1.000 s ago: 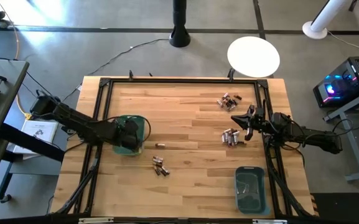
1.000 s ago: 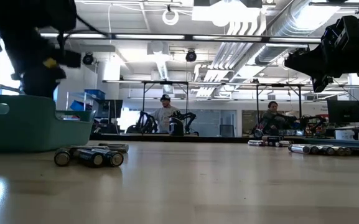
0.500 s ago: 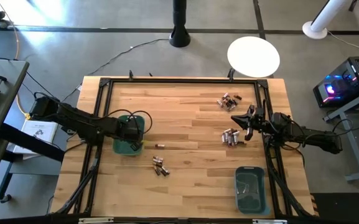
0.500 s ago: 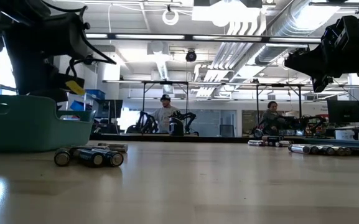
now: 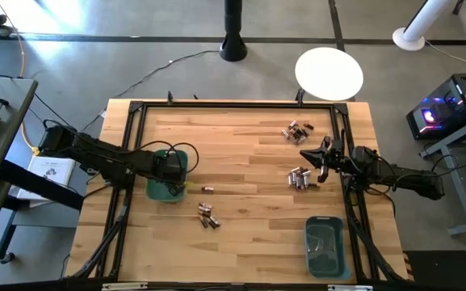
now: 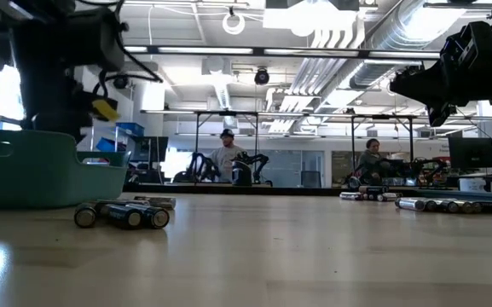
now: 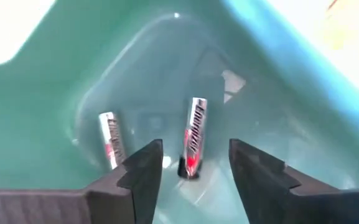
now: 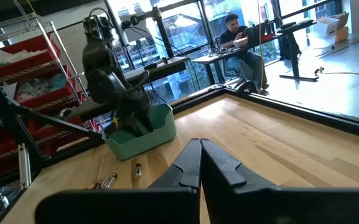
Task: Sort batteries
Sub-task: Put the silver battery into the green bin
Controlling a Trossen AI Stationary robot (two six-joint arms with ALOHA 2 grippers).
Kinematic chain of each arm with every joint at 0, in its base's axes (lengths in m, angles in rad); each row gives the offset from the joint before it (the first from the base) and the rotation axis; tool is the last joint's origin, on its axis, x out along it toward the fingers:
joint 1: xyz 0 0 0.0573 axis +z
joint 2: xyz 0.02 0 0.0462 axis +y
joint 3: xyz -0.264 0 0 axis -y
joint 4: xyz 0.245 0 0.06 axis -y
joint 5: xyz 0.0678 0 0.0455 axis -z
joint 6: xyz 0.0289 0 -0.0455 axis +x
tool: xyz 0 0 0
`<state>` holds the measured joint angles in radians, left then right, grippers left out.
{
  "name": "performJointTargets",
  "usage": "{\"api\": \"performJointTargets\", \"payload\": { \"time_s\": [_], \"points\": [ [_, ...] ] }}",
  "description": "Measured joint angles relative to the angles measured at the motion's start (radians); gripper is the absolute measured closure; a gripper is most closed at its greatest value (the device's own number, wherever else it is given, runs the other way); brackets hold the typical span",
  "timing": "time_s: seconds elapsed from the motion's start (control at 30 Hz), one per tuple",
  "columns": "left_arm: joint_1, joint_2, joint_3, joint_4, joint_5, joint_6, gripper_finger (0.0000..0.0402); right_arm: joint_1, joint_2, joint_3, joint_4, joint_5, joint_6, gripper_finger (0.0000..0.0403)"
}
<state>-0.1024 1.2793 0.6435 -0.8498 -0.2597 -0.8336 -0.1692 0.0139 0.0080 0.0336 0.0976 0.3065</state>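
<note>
My left gripper [image 7: 191,163] hangs with its fingers spread and nothing between them, pointing down into the teal plastic bin [image 5: 158,191] at the table's 9 o'clock side. Two silvery-grey cylindrical batteries with red-and-black labels [image 7: 193,134] lie on the bin's floor, apart from each other, one just beyond the gap between my fingers, the other [image 7: 109,138] off to one side.

I work on a pale wooden plank table [image 5: 249,153] with a black metal frame around its edge, standing on grey concrete. Across the table lies an open workshop with ceiling ducts and glass partitions; two people [image 6: 225,157] sit at benches far behind.

Further loose batteries lie on the boards: a small cluster of dark cells [image 5: 208,216] toward 4 o'clock of my bin, a single cell [image 5: 207,189] just off the bin at 3 o'clock, a silvery group [image 5: 300,177] near the right side, and a mixed heap [image 5: 295,130] toward 1 o'clock. A second teal bin [image 5: 326,245] sits at 5 o'clock. Nothing stands between my left fingers and the cells below.

My left arm reaches in from the 9 o'clock edge, wrist bent down over the bin. My right gripper [image 8: 199,163] waits near the 3 o'clock edge beside the silvery group, fingers pressed together, empty.
</note>
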Motion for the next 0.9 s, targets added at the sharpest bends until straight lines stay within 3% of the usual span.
{"api": "performJointTargets", "payload": {
  "time_s": [0.13, 0.23, 0.33, 0.43, 0.5, 0.63, 0.9],
  "points": [
    [-0.011, -0.006, 0.153, -0.092, -0.015, 0.050, 0.0226, 0.000, 0.000, 0.000, 0.000, 0.000, 0.000, 0.0403],
    [-0.037, -0.007, 0.259, -0.056, -0.029, 0.141, 0.0234, 0.000, 0.000, 0.000, 0.000, 0.000, 0.000, 0.0403],
    [-0.084, -0.008, 0.296, 0.142, -0.010, 0.370, 0.0241, 0.000, 0.000, 0.000, 0.000, 0.000, 0.000, 0.0403],
    [-0.141, 0.011, 0.271, 0.359, 0.077, 0.661, 0.0249, 0.000, 0.000, 0.000, 0.000, 0.000, 0.000, 0.0403],
    [-0.172, 0.052, 0.252, 0.425, 0.065, 0.748, 0.0254, 0.000, 0.000, 0.000, 0.000, 0.000, 0.000, 0.0403],
    [-0.178, 0.165, 0.237, 0.452, -0.019, 0.734, 0.0259, 0.000, -0.001, 0.000, 0.000, 0.000, 0.000, 0.0403],
    [-0.135, 0.382, 0.236, 0.465, -0.012, 0.699, 0.0245, 0.000, 0.000, 0.000, 0.000, 0.000, 0.000, 0.0403]
  ]
}}
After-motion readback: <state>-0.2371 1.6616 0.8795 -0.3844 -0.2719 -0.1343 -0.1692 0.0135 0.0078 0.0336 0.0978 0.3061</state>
